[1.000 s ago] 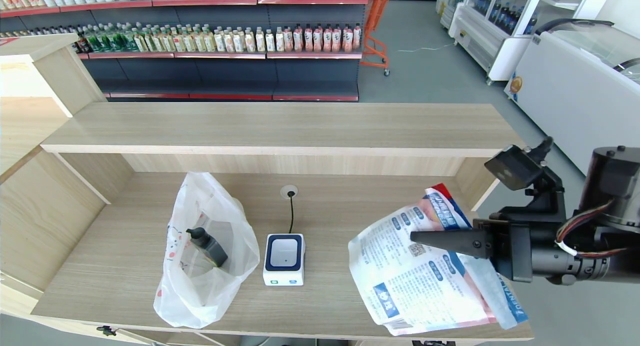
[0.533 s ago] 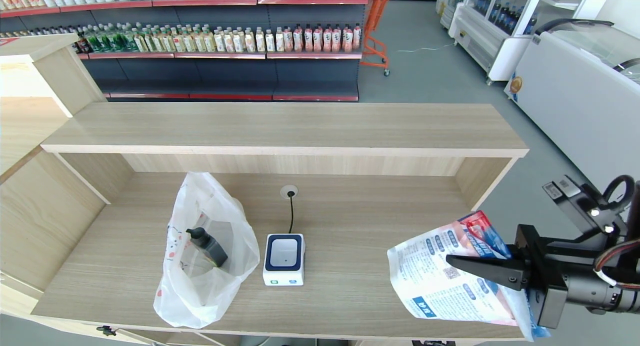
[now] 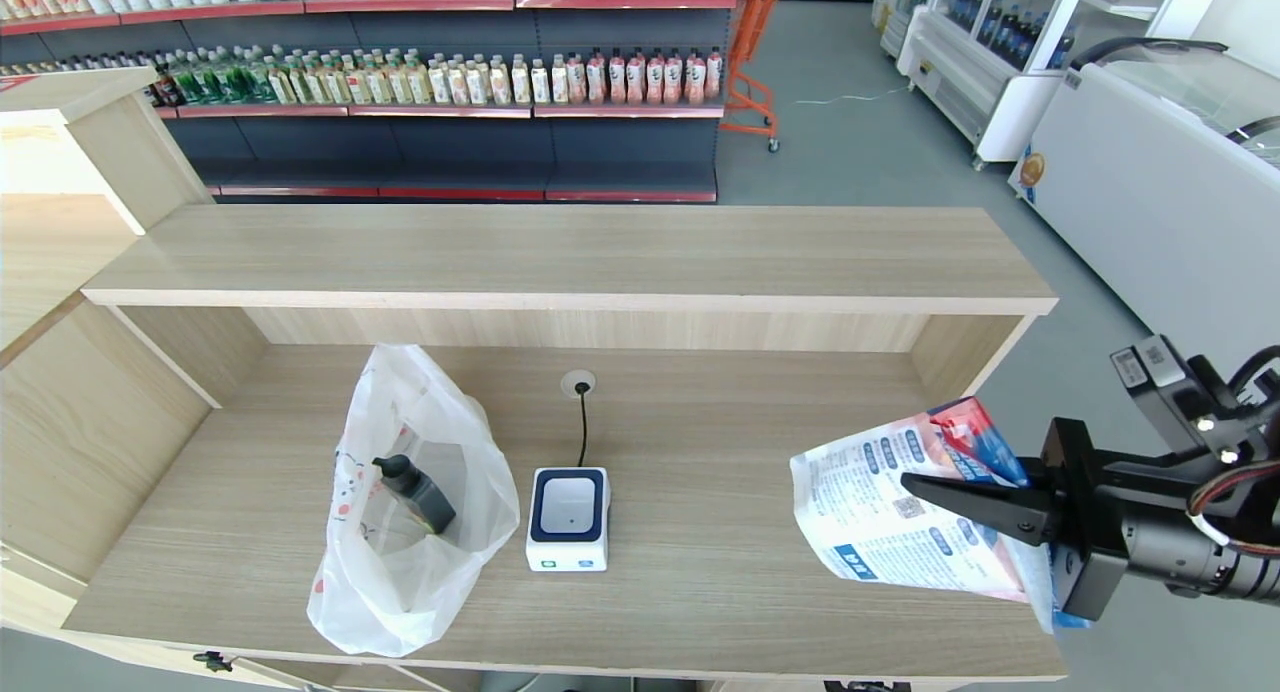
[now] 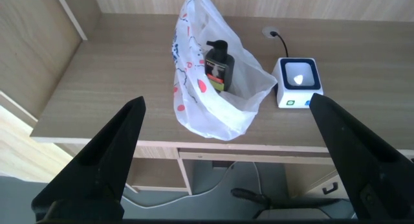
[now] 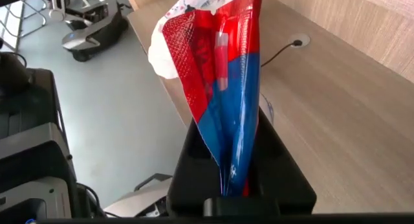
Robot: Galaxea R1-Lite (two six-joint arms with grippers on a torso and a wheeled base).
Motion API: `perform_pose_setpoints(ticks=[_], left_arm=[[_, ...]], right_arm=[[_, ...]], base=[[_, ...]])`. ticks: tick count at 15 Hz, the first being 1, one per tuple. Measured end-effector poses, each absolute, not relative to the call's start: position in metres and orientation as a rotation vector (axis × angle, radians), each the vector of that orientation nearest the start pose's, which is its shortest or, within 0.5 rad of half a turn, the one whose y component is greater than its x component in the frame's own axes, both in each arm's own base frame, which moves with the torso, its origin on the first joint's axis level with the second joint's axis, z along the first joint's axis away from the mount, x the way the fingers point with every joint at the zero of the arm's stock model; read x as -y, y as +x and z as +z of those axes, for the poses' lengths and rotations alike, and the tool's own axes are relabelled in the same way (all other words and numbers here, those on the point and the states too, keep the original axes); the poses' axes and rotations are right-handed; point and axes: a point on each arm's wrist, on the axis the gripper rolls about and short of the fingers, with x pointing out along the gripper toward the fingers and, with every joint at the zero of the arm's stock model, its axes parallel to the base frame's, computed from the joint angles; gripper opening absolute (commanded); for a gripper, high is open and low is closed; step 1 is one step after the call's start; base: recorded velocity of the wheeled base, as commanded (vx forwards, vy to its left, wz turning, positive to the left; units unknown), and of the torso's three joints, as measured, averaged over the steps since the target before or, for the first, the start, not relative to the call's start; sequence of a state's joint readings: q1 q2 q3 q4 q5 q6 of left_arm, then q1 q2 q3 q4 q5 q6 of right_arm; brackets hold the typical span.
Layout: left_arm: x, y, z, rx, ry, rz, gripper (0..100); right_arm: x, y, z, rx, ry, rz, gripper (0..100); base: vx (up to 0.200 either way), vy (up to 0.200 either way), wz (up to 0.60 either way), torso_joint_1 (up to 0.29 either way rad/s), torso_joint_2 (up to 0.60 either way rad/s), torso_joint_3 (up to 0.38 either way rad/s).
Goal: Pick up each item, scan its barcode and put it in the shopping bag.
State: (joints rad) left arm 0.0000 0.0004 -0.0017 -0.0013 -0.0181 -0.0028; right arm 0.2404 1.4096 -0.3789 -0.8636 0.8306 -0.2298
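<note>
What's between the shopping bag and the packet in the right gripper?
The barcode scanner, on the counter close beside the shopping bag. From scanner to packet the counter is bare. Clearest in the head view.

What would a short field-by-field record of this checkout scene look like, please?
right gripper: shut on printed packet, held in the air over the right end of the counter
left gripper: open, holding nothing
barcode scanner: on the counter, between shopping bag and packet
shopping bag: white plastic, open, standing left of the scanner
bag contents: dark pump bottle
task stage: packet not yet in the bag
</note>
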Motion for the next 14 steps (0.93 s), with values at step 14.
perform_pose_setpoints(ticks=[14], left_arm=[[0.000,-0.023,0.076,0.003,-0.003,-0.019,100]], right_arm=[[-0.068,0.209,0.167,-0.141,-0.017,1.075,0]], base=[[0.000,0.200,0.00,0.003,0.00,0.002]])
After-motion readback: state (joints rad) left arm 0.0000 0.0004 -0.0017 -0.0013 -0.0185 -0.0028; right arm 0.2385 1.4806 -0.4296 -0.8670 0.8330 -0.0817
